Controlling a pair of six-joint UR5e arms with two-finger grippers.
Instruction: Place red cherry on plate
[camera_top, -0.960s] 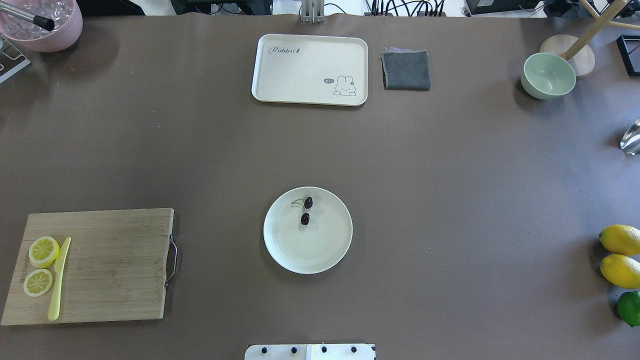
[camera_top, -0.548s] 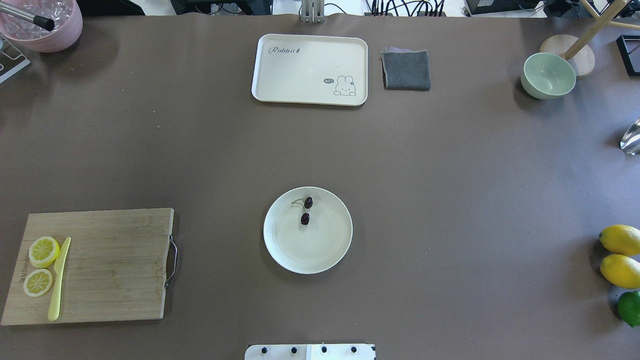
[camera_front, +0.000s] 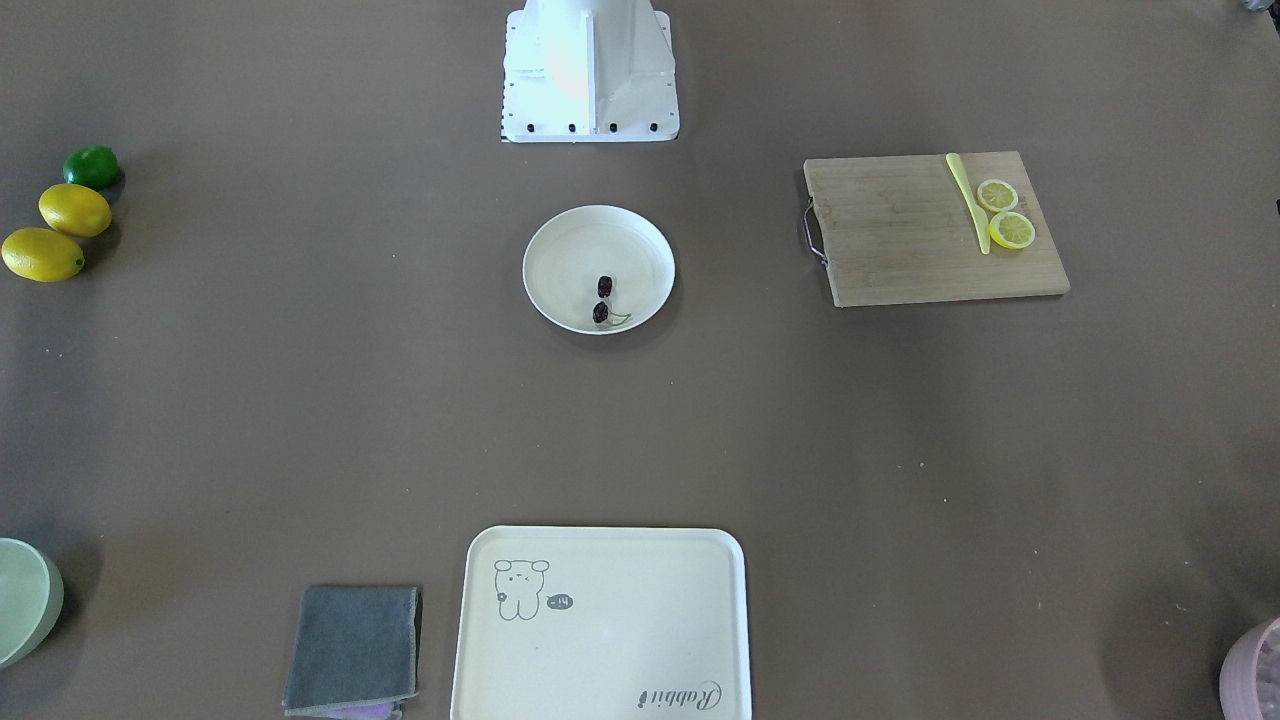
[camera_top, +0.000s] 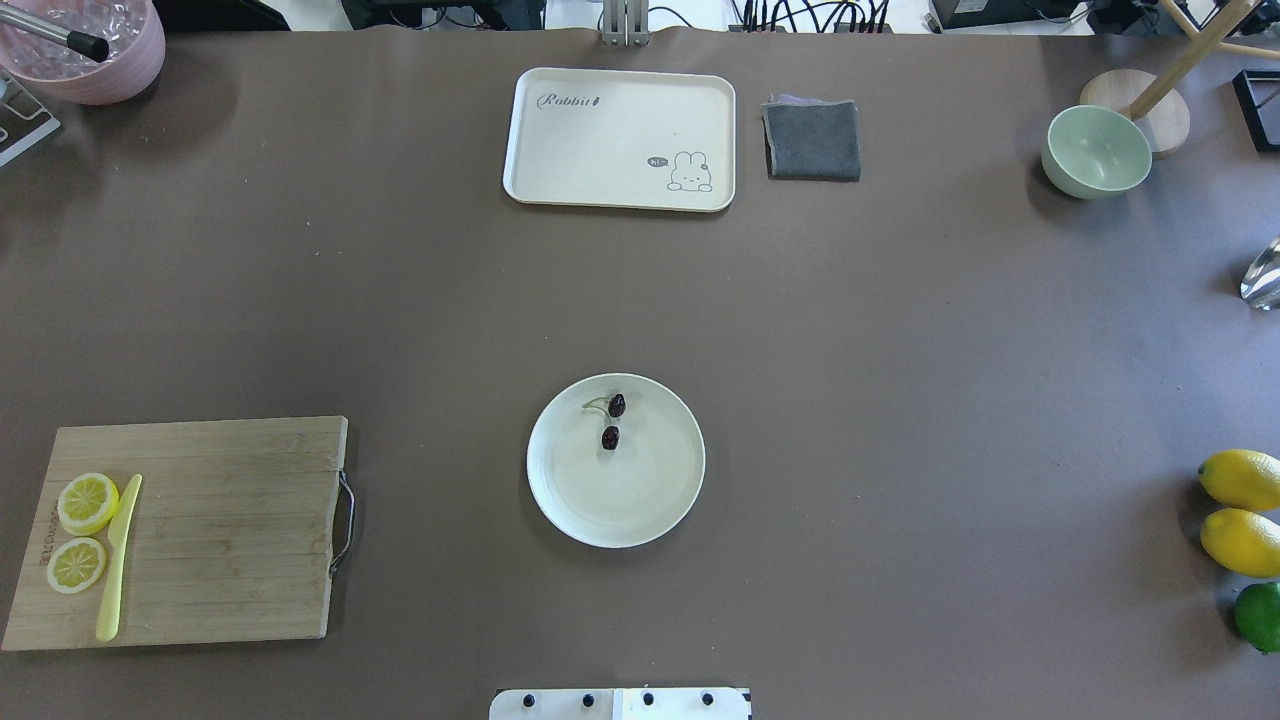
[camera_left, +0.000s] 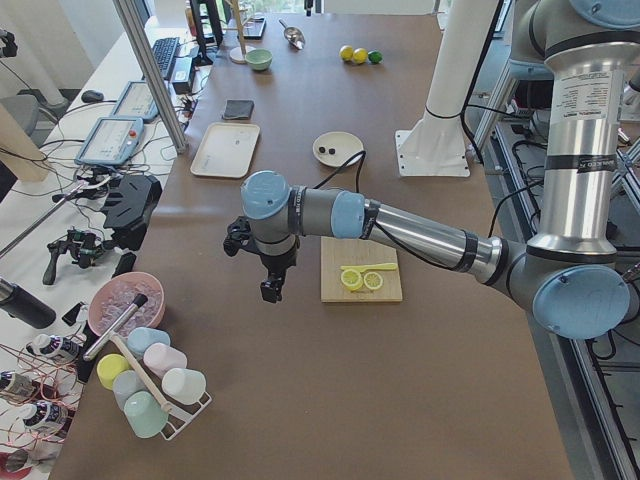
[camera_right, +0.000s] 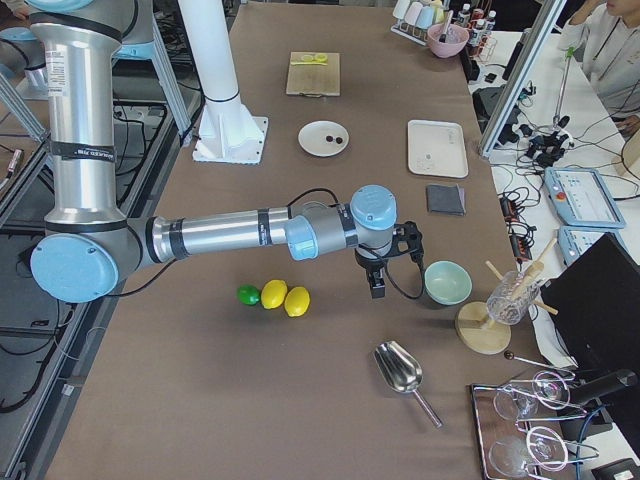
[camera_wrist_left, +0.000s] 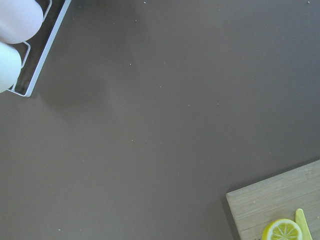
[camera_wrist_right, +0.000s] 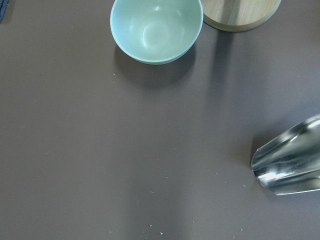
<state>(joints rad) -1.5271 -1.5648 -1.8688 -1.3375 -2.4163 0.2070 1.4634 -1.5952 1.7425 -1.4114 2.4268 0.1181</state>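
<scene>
The red cherry, two tiny dark maroon fruits on a thin green stem, lies inside the round cream plate at the table's middle, toward its far rim; it also shows in the front-facing view as the cherry on the plate. Neither gripper is near it. My left gripper hangs over bare table beyond the cutting board's end, and my right gripper hangs near the green bowl. Both show only in the side views, so I cannot tell whether they are open or shut.
A wooden cutting board with lemon slices and a yellow knife sits left. The rabbit tray and a grey cloth lie at the far edge. A green bowl, a metal scoop, lemons and a lime sit right.
</scene>
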